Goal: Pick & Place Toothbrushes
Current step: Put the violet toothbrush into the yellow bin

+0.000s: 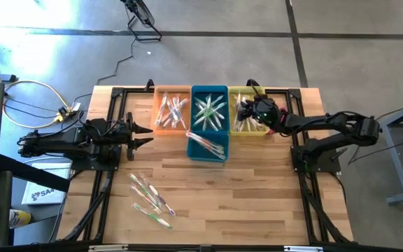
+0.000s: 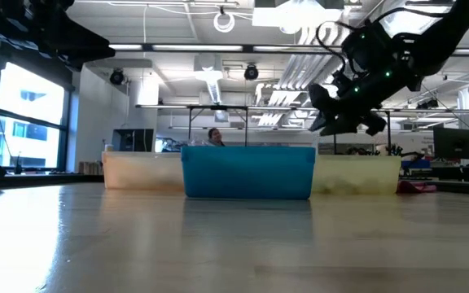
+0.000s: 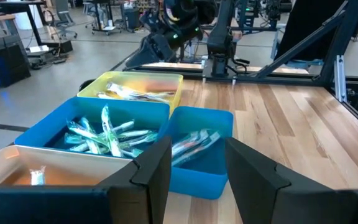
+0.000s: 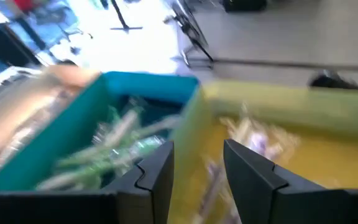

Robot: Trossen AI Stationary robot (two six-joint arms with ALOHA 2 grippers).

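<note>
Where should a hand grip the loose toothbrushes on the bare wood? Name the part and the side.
Take one of the loose toothbrushes at mid-handle, coming straight down from above. They lie flat on the table, fanned diagonally and close together, so set the fingers across the handle of an outer one. The left hand sits nearer.

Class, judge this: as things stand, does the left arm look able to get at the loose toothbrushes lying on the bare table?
Probably yes. The loose toothbrushes lie on open wood on the left arm's side, nothing over them. The left gripper is open and empty; the right gripper hangs over the yellow bin.
</note>
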